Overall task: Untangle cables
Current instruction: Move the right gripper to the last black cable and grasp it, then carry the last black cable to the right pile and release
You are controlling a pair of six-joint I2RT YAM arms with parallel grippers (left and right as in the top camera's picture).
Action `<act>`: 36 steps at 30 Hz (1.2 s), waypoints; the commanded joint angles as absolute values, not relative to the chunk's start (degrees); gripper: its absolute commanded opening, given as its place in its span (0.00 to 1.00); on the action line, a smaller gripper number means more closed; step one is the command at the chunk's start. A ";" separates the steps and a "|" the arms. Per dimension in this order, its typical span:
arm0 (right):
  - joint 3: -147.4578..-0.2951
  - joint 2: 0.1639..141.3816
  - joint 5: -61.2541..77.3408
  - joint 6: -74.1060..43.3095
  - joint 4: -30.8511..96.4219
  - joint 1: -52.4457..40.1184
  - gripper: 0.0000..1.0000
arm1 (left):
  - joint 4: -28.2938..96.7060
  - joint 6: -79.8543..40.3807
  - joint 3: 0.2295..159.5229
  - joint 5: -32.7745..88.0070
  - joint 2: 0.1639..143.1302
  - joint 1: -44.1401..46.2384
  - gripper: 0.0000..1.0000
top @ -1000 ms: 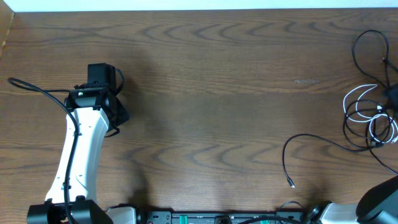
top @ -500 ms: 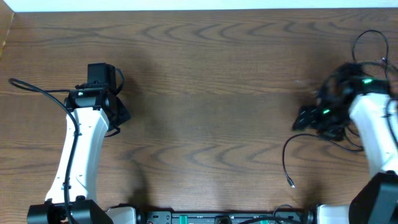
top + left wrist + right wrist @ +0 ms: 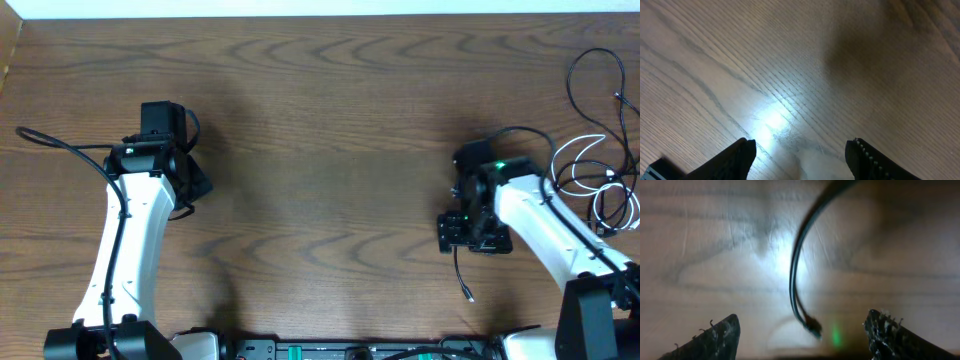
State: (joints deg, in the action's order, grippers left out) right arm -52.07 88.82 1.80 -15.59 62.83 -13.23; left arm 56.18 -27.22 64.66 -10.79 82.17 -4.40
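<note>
Where the cables lie: the cable tangle (image 3: 598, 185), black cords and one white cable (image 3: 572, 150), sits at the far right edge of the wooden table (image 3: 320, 120). One loose black cable (image 3: 459, 272) runs out from it and ends in a small plug (image 3: 468, 295).
Right gripper: the right gripper (image 3: 800, 327) hangs over that loose black cable, fingers spread wide, holding nothing. The cord runs down the gap between them.
Left gripper: the left gripper (image 3: 800, 150) is spread wide too and holds nothing. It is over bare wood, well apart from every cable.
Step in hand: I think it is grabbing the loose black cable.
How to do it well: go straight down so the cord stays in the middle of the gap. Close softly, on this one cord only. Then pull slowly away from the tangle, and stop if the white cable starts to drag along.
What could go wrong: the thin cord may slip out sideways.
</note>
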 commanded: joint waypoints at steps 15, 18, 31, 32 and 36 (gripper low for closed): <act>-43.81 88.12 -9.37 -31.29 49.71 -25.02 0.51 | 56.47 -27.75 63.96 -10.92 81.93 -4.49 0.64; -42.63 88.12 -9.74 -34.06 49.91 -25.02 0.50 | 56.47 -27.75 63.96 -10.92 81.93 -4.49 0.64; -39.88 88.05 -10.22 -36.88 45.04 -24.47 0.01 | 56.47 -27.75 63.96 -10.92 81.93 -4.49 0.64; -40.36 87.99 -10.22 -36.88 44.05 -23.86 0.01 | 56.47 -27.75 63.96 -10.92 81.93 -4.49 0.64; -45.82 86.63 -11.66 -36.16 43.59 -19.33 0.01 | 56.51 -27.75 63.96 -10.92 81.93 -4.49 0.64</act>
State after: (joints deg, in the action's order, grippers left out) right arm -41.56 88.01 -9.65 -35.79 43.92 -22.57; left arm 56.36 -27.22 64.62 -10.74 82.17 -4.40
